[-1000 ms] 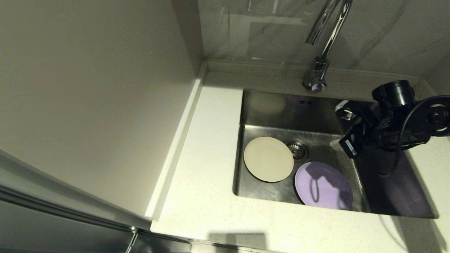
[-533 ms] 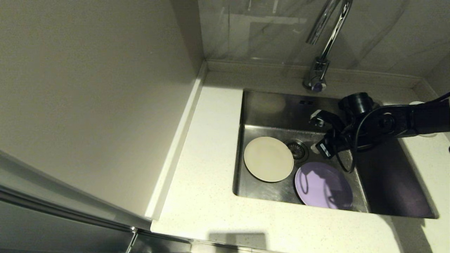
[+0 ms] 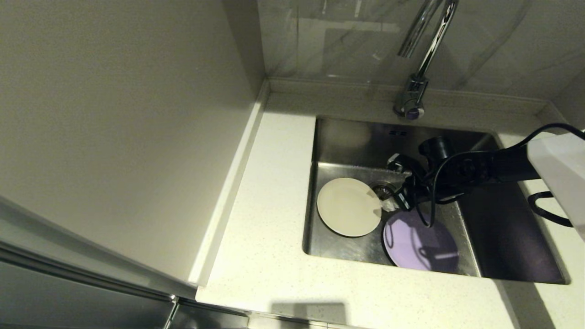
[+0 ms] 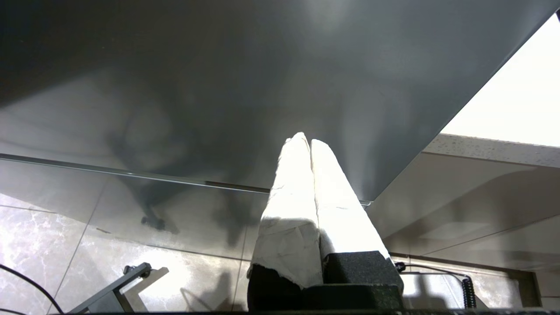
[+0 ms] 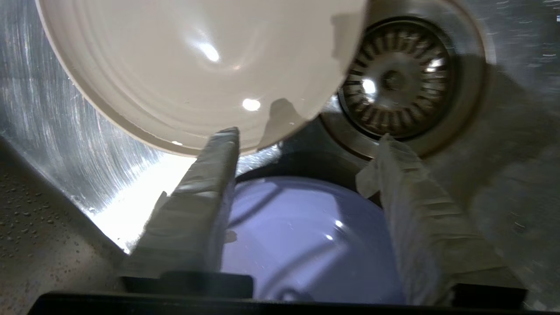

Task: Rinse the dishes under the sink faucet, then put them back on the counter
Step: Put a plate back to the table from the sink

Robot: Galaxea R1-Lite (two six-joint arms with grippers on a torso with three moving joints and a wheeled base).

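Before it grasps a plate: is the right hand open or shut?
Open: the right hand shows its fingers spread apart above the cream plate.

The right arm (image 3: 484,168) reaches out nearly level from the robot's right side, a black cable looping under its wrist. The right gripper (image 3: 388,201) tips downward at the end of it, its two wrapped fingers (image 5: 197,210) spread wide apart with nothing between them. The left gripper (image 4: 306,144) is out of the head view; its wrist camera shows the two pale wrapped fingers (image 4: 332,197) pressed flat together, tips touching, holding nothing.
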